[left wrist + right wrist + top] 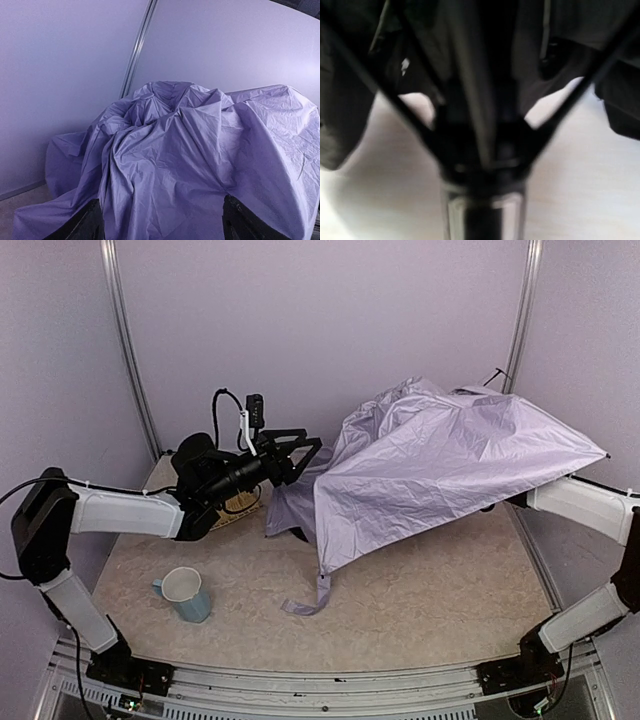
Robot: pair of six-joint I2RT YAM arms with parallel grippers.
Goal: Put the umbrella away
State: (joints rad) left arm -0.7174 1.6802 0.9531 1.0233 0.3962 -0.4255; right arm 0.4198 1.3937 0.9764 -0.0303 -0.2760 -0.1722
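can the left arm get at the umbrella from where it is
Probably yes: the left tool is open and faces the umbrella, with nothing between them.

You get nothing readable here: no text, label, brand or number in any view. The umbrella (450,455) shows plain lavender fabric, and the mug (186,593) is plain pale blue. The tan piece (236,506) under your left arm is too small to read.
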